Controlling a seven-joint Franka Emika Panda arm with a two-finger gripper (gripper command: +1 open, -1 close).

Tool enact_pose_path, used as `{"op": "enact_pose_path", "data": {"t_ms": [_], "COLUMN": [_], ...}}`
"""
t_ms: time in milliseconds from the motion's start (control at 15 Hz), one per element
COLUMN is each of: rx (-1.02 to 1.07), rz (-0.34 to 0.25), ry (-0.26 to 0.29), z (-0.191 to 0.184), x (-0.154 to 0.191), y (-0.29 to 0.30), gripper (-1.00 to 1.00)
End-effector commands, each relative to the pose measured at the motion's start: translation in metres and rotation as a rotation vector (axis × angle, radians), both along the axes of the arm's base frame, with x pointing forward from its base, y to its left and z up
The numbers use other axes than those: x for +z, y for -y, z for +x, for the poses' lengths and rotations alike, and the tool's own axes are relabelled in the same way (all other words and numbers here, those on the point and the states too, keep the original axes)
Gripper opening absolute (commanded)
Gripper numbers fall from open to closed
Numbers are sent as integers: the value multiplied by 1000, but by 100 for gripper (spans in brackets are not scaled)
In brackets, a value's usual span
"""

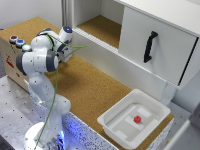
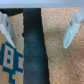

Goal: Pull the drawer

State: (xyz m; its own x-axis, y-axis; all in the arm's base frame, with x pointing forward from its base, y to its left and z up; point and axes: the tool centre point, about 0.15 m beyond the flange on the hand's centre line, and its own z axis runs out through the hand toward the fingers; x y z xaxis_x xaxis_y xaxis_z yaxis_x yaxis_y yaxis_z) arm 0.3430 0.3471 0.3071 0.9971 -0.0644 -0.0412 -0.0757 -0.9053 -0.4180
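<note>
A white sliding door with a black vertical handle (image 1: 150,46) is set in the cabinet at the exterior view's upper right. My gripper (image 1: 66,50) hangs far from it, at the exterior view's left over the cork tabletop. The wrist view shows the gripper (image 2: 39,27) open, its two pale fingers (image 2: 72,30) spread wide with nothing between them, above a dark strip and cork. The drawer does not appear in the wrist view.
A white tray (image 1: 112,120) holding a small red block (image 1: 136,119) sits at the cork table's near right end. A cardboard box (image 1: 10,60) with coloured buttons stands beside the arm. An open cork-floored shelf (image 1: 100,27) lies left of the sliding door.
</note>
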Motion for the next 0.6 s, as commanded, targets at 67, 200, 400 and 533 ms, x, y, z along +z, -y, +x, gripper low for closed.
{"op": "enact_pose_path", "data": {"t_ms": [67, 200, 400, 533], "rx": [53, 50, 35, 28], "rz": [149, 143, 120, 108], "ry": [-16, 6, 25, 31], "z": [8, 9, 10, 9], "x": [-23, -16, -8, -6], "y": [3, 4, 13, 18], "gripper": [-100, -100, -100, -100]}}
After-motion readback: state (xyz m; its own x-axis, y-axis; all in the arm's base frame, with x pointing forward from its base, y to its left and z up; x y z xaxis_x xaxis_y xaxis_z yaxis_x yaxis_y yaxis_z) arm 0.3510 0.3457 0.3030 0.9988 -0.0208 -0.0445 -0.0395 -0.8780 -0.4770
